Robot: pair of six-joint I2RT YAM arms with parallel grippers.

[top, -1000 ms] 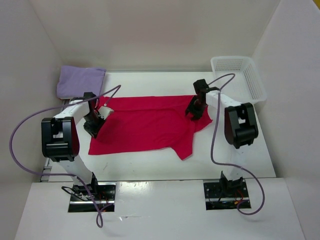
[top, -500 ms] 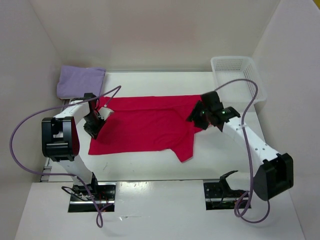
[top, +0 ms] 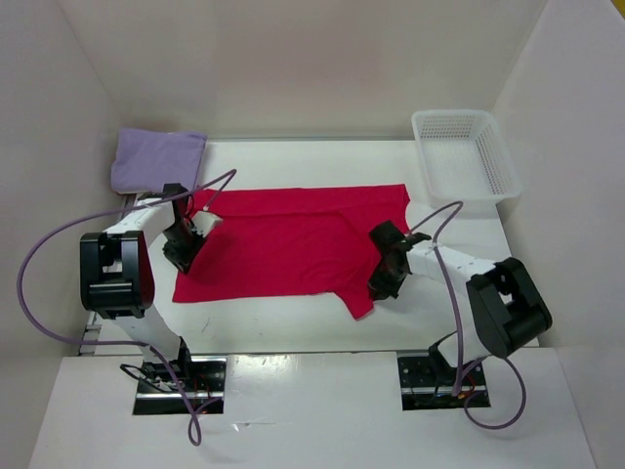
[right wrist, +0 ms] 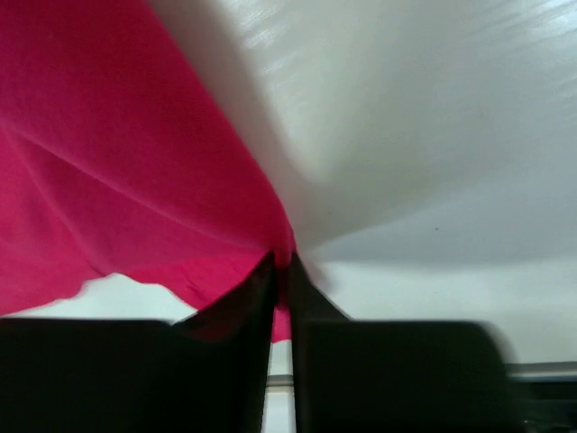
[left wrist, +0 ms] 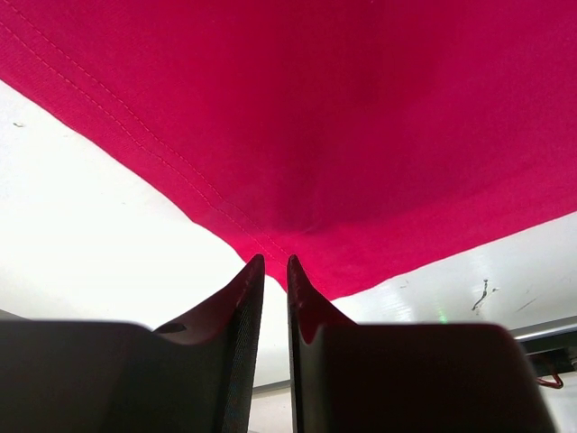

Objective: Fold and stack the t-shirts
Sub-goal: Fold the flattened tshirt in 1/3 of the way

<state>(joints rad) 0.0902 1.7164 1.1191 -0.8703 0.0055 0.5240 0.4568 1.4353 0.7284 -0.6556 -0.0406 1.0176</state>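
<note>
My left gripper (left wrist: 275, 262) and right gripper (right wrist: 281, 259) each pinched the red t-shirt (top: 283, 244) at opposite ends; fold starting; next, I judged, a move of the right gripper alone.

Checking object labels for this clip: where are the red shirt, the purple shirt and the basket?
red shirt (top: 283, 244): top view, middle of its spread body.
purple shirt (top: 156, 161): top view, centre of the cloth.
basket (top: 500, 151): top view, on its right wall.
</note>
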